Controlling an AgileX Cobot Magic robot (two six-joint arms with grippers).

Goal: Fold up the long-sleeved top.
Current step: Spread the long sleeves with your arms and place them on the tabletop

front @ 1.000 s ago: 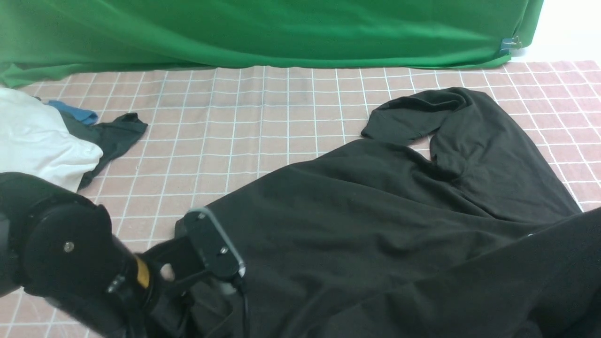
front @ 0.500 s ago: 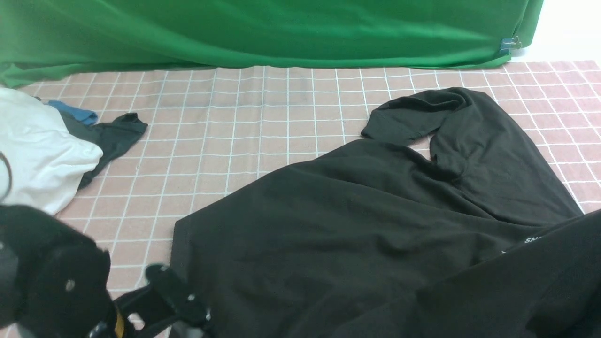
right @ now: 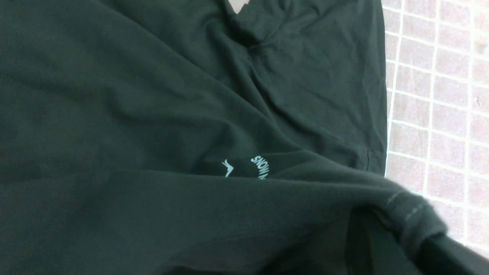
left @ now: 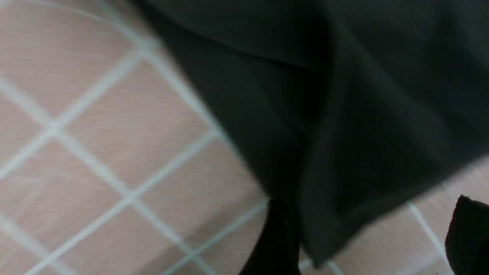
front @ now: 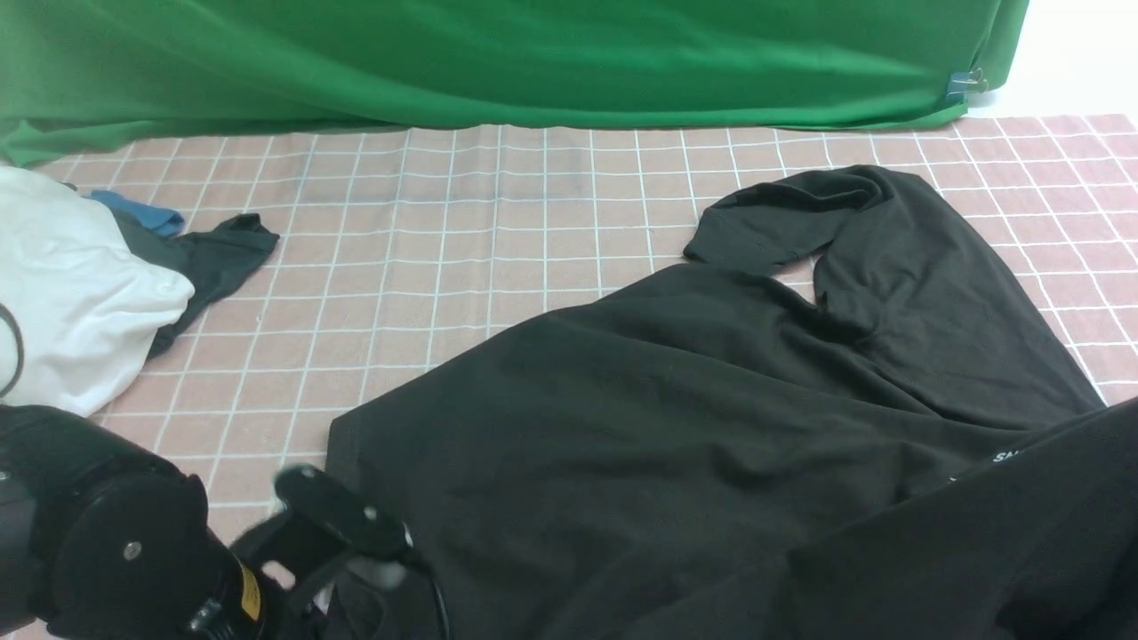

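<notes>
A green backdrop is hung along the 12 o'clock edge of the bench, which is covered in pink checked cloth. The long-sleeved top is spread across the bench from about 2 o'clock through to 6 o'clock, mostly flat but rumpled, with one sleeve doubled back towards 1 o'clock. A white cloth bundle is seen at 9 o'clock, with a smaller dark scrap and a blue piece just beside it, well apart from the top. The left arm is seen at 7 o'clock. In the left wrist view, the left fingers are spread wide, and a loose corner of the top lies between them unpinched. The right fingers are closed, and a bunched, stitched edge of the top appears to be held and lifted by them at 5 o'clock. A small white print is half covered by that raised fold. The fabric is judged to be thin, light and limp, so it will sag and crease when lifted. Hold is best taken at stitched hems, cuffs or corners, where the cloth is doubled and less likely to slip.
</notes>
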